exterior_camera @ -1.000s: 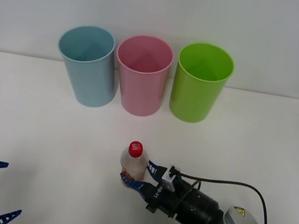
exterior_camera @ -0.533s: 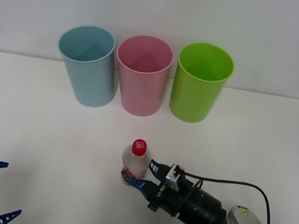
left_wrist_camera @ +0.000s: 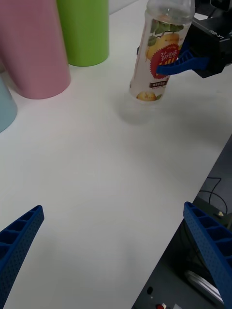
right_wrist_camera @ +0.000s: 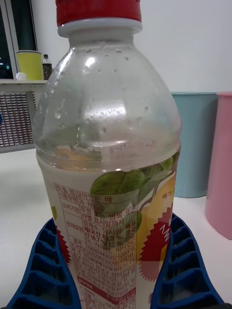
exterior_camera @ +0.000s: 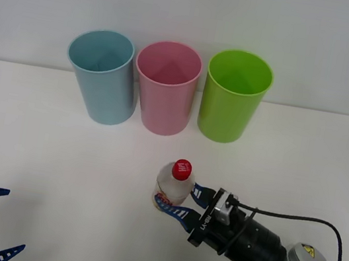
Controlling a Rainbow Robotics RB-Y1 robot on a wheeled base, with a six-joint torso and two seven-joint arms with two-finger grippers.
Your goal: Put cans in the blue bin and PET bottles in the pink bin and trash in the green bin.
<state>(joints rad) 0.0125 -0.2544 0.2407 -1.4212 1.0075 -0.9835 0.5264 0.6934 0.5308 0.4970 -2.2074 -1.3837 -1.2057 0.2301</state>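
Note:
A small clear PET bottle (exterior_camera: 173, 185) with a red cap and a printed label hangs slightly tilted just above the table, and my right gripper (exterior_camera: 177, 199) is shut on its lower half. The right wrist view has the bottle (right_wrist_camera: 108, 159) close up between the blue fingers (right_wrist_camera: 48, 270). From the left wrist it shows as the bottle (left_wrist_camera: 159, 58) lifted clear of its shadow. At the back stand the blue bin (exterior_camera: 103, 85), pink bin (exterior_camera: 165, 95) and green bin (exterior_camera: 231, 106) in a row. My left gripper (exterior_camera: 15, 221) waits open at the near left.
The white table (exterior_camera: 57, 151) stretches open between the bottle and the bins. Its near edge (left_wrist_camera: 193, 159) drops off beside the left gripper (left_wrist_camera: 112, 208). A wall stands right behind the bins.
The right gripper has lifted the bottle off the table and carried it a little to the right. The left arm has stayed still.

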